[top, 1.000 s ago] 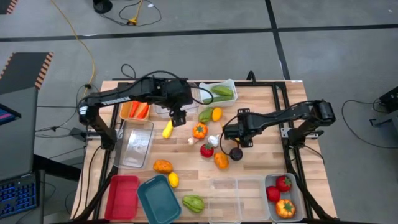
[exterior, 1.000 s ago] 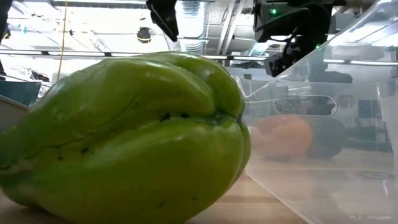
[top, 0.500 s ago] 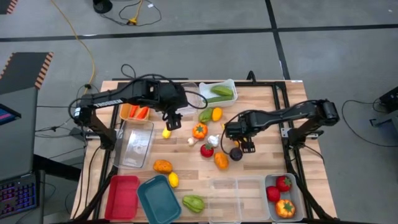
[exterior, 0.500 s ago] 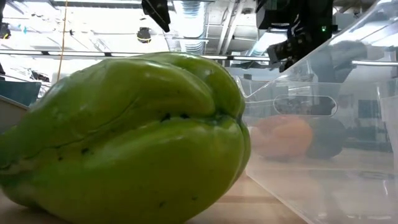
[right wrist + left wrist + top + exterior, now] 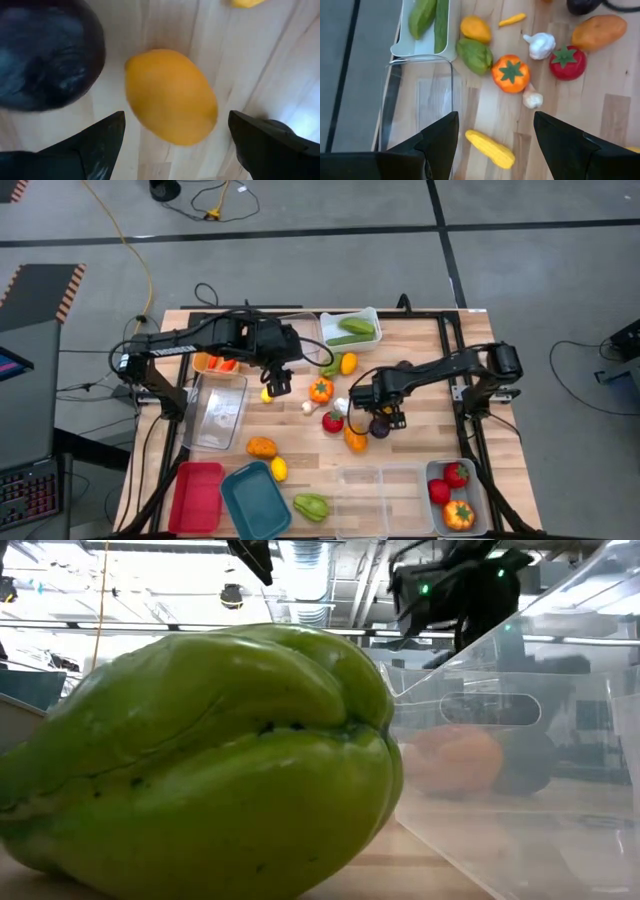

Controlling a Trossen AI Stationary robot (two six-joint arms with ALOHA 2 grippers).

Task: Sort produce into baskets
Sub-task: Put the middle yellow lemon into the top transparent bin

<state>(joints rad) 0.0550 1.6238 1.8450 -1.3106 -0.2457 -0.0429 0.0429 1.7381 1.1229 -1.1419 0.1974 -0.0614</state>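
Since the earlier frames the right gripper (image 5: pixel 393 399) has slid toward the table's middle and now hangs over the orange fruit (image 5: pixel 356 439) and the dark purple one (image 5: pixel 380 426), while the left gripper (image 5: pixel 277 383) has drawn back over the yellow corn (image 5: pixel 267 392). In the right wrist view the orange fruit (image 5: pixel 171 96) lies between that gripper's spread fingers (image 5: pixel 95 142), with the purple fruit (image 5: pixel 47 52) just beside it. The left wrist view shows its fingers (image 5: pixel 440 139) spread too, the corn (image 5: pixel 490 148) lying on the wood between them, not gripped.

Around these lie a garlic (image 5: pixel 342 407), a red tomato (image 5: pixel 332 421), an orange tomato (image 5: pixel 320 390) and a green pepper (image 5: pixel 330 365). The white basket (image 5: pixel 372 316) at the far edge holds green vegetables. The orange basket (image 5: pixel 201 363) holds carrots, and a clear basket (image 5: pixel 217 410) sits next to it. At the near edge stand the red basket (image 5: pixel 196 496), the teal basket (image 5: pixel 254 502), and a grey basket (image 5: pixel 453 496) with red and orange pieces. In the low view a green pepper (image 5: pixel 200 760) fills the foreground.
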